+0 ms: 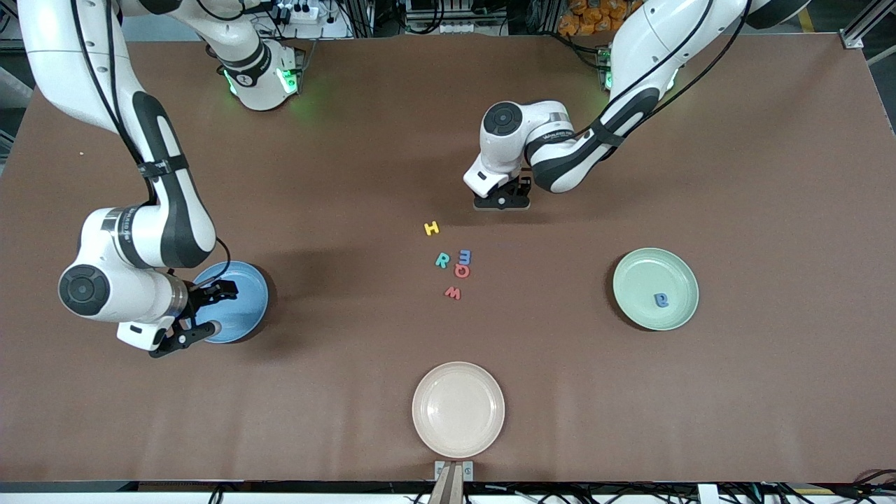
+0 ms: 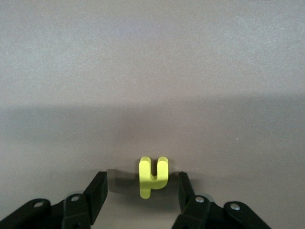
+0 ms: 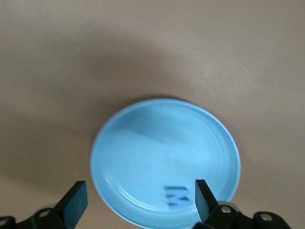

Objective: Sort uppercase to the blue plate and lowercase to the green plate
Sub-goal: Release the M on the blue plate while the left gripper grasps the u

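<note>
My left gripper (image 1: 500, 203) is low over the table, farther from the front camera than the yellow H (image 1: 432, 227). In the left wrist view it (image 2: 142, 180) is open, its fingers on either side of the yellow hooked lowercase letter (image 2: 152, 177), which lies flat on the table. My right gripper (image 1: 210, 311) hangs open over the blue plate (image 1: 245, 294). The right wrist view shows the blue zigzag uppercase letter (image 3: 175, 196) in the blue plate (image 3: 157, 138), between the open gripper (image 3: 139, 188) fingers. The green plate (image 1: 656, 288) holds the blue a (image 1: 661, 300).
Near the table's middle lie a teal R (image 1: 442, 260), a blue m (image 1: 464, 256), a red round letter (image 1: 461, 271) and a red M (image 1: 453, 293). A cream plate (image 1: 458, 409) sits nearest the front camera.
</note>
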Tool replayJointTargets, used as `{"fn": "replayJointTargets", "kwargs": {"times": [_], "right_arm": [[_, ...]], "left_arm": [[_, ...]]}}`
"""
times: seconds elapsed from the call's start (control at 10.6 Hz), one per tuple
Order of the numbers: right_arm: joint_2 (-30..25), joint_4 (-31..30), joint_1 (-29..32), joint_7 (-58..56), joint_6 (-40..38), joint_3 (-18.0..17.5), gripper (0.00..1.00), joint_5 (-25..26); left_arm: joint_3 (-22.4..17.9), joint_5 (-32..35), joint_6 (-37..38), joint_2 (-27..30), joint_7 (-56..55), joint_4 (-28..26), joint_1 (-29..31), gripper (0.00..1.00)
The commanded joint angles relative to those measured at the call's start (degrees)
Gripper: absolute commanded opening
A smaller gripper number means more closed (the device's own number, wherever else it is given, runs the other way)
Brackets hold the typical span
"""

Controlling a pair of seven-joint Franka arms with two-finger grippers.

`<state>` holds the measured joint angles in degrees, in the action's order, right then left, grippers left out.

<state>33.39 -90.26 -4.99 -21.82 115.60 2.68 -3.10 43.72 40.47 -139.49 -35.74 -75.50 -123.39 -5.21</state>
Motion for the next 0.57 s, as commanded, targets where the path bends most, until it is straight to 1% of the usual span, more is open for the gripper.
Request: {"fn": "replayJointTargets", "kwargs": {"times": [0.0,0.19,0.28,0.38,0.47], "right_arm": [[0.1,2.0,-1.2,0.0,-0.6,0.0,1.0,-2.4],[0.5,2.7,-2.6,3.3,-0.3,0.0,1.0,-2.4],[0.7,2.8,-3.1,5.2,-0.3,0.0,1.0,-2.4],[0.7,2.8,-3.5,6.7,-0.3,0.0,1.0,-2.5],[0.7,2.8,-3.5,6.7,-0.3,0.0,1.0,-2.5]], "left_arm": [[-0.5,1.8,-0.5,-1.3,-0.8,1.3,-0.6,0.57],[-0.5,1.8,-0.5,-1.4,-0.8,1.4,-0.6,0.49],[-0.5,1.8,-0.5,-1.4,-0.8,1.4,-0.6,0.38],[-0.5,1.8,-0.5,-1.4,-0.8,1.4,-0.6,0.18],[-0.5,1.8,-0.5,-1.4,-0.9,1.5,-0.5,0.05]]}}
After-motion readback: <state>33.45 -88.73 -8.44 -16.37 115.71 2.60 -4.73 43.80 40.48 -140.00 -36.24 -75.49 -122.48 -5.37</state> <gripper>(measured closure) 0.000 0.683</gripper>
